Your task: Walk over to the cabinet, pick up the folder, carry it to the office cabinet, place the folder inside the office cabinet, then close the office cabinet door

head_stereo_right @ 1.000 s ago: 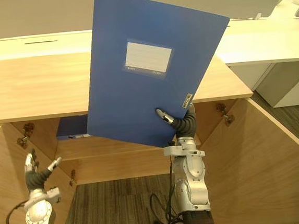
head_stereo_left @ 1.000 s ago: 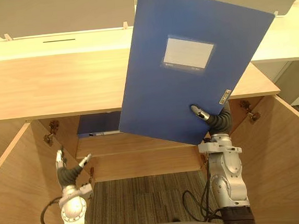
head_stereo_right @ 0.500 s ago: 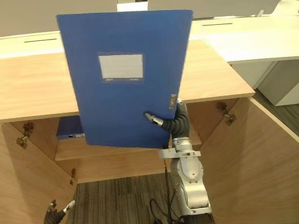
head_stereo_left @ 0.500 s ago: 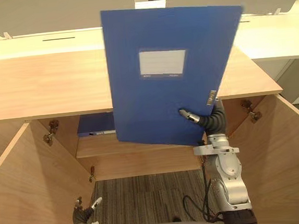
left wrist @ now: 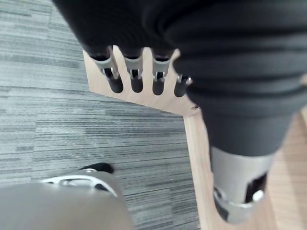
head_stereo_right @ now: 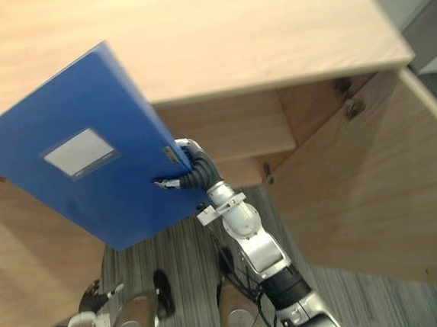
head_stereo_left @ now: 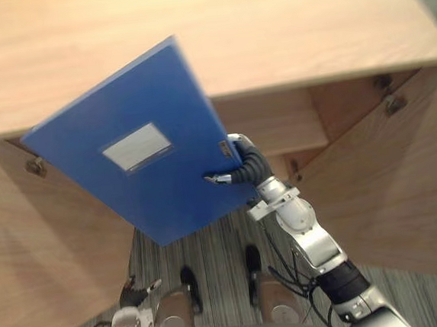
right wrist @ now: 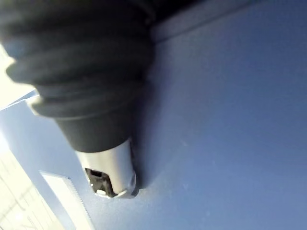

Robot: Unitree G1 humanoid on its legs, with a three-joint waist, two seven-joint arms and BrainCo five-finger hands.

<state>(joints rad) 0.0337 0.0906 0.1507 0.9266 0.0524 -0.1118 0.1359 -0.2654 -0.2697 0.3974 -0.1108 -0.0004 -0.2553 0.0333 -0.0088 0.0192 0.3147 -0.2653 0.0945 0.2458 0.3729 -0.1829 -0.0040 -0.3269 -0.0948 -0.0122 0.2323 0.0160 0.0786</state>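
A blue folder (head_stereo_left: 139,178) with a pale label hangs tilted before the open wooden cabinet (head_stereo_left: 192,36), its long side slanting down toward the floor. My right hand (head_stereo_left: 243,163) is shut on its right edge, thumb pressed on the front face and fingers wrapped behind. The right wrist view shows the thumb (right wrist: 112,172) flat on the blue cover (right wrist: 230,120). My left hand (head_stereo_left: 136,293) hangs low beside the left door, open and holding nothing, its fingers (left wrist: 136,79) straight over the carpet.
The cabinet's two doors stand swung out, the left door (head_stereo_left: 35,256) and the right door (head_stereo_left: 389,187). Between them a shelf (head_stereo_left: 269,125) shows in the opening. Grey striped carpet (head_stereo_left: 218,248) lies in front.
The camera has tipped down toward the cabinet opening. The folder has swung from upright to slanting left and sits lower before the opening, with my right hand lower too. The left hand stays low.
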